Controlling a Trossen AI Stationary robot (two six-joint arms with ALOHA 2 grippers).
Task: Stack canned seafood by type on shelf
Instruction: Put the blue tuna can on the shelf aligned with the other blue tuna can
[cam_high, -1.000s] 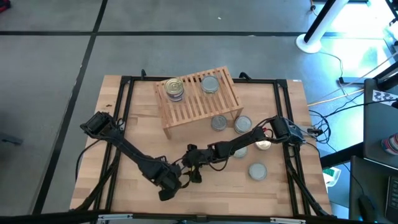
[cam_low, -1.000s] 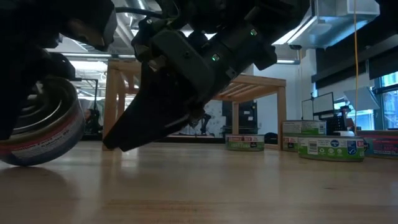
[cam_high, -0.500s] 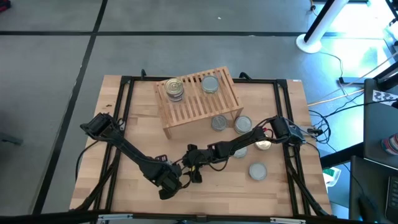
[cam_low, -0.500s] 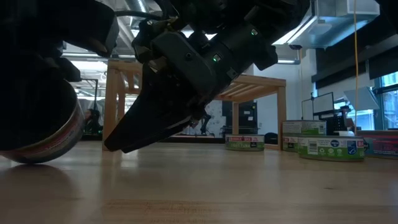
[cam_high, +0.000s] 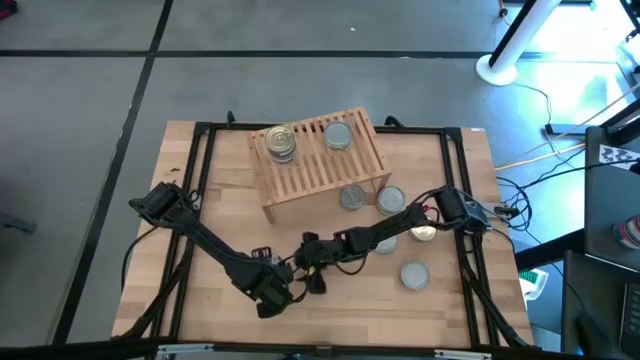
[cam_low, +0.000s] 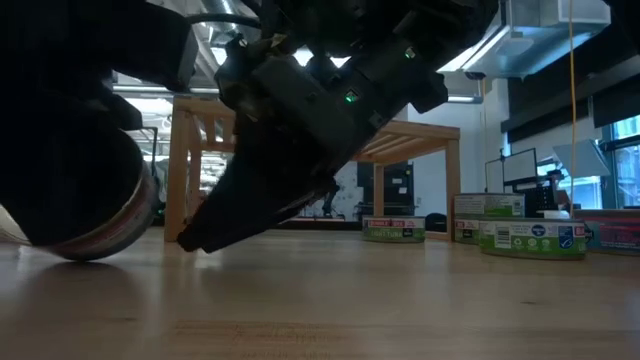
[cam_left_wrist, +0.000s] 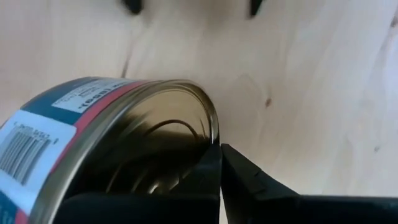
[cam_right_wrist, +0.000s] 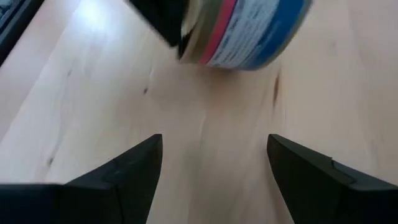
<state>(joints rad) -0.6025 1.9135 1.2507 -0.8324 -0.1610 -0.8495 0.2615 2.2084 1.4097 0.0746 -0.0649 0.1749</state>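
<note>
My left gripper (cam_high: 270, 296) is near the table's near edge, shut on a tin (cam_left_wrist: 118, 149) with a blue and red label and a shiny gold end. That tin shows tilted at the left of the low view (cam_low: 95, 215). My right gripper (cam_right_wrist: 214, 171) is open just right of it and touches nothing; the tin (cam_right_wrist: 249, 28) lies ahead of its fingers. The slatted wooden shelf (cam_high: 320, 165) bears a gold-topped stack (cam_high: 281, 141) and a silver-topped tin (cam_high: 338, 135). Several more tins rest flat on the table right of the shelf (cam_high: 391, 200). My left gripper has the tin at the rim of its gold end (cam_left_wrist: 213, 138). One finger (cam_left_wrist: 202, 180) lies over that end face and the other (cam_left_wrist: 261, 186) stands just outside the rim, with no gap between them. The tin is tilted, its lower edge (cam_low: 80, 250) on the table.
Loose tins sit at the table's right: silver ones (cam_high: 352, 197) (cam_high: 414, 274) and a gold one (cam_high: 425, 232). In the low view they line up at the right (cam_low: 530, 238), in front of and beside the shelf's legs (cam_low: 182, 170). Bare tabletop (cam_high: 200, 260) lies left of the grippers.
My left gripper has turned with the tin and shifted a little toward the table's right; less of the tin's end face shows in the low view now. My right gripper has dipped slightly toward the tabletop and stays open.
</note>
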